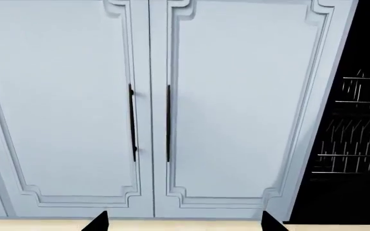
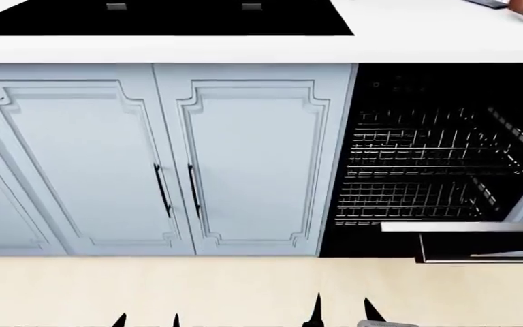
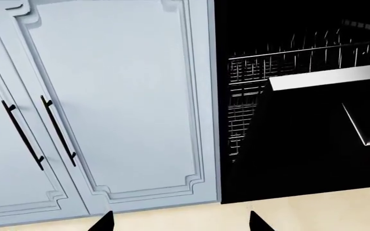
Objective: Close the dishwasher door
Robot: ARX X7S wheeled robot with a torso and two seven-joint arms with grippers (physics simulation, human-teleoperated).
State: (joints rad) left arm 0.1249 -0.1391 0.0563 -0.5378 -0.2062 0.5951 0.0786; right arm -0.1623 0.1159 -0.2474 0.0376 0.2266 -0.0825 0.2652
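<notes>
Below, one open dishwasher door, two wire racks, both hands apparently spread.

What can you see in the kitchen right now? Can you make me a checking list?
Surface: white countertop with a black cooktop set in it; pale floor below.
Job's things: dishwasher door hangs open, lowered in front of the dark opening; its steel bar handle faces the robot.
Clutter: wire racks visible inside the dishwasher; something brown at the counter's far corner, too cut off to name.
Grippers: left gripper and right gripper both have jaws apart, holding nothing, touching nothing.
Cables: nothing seen.
Surroundings: pale blue cabinet doors with thin black handles, shut, beside the dishwasher.
</notes>
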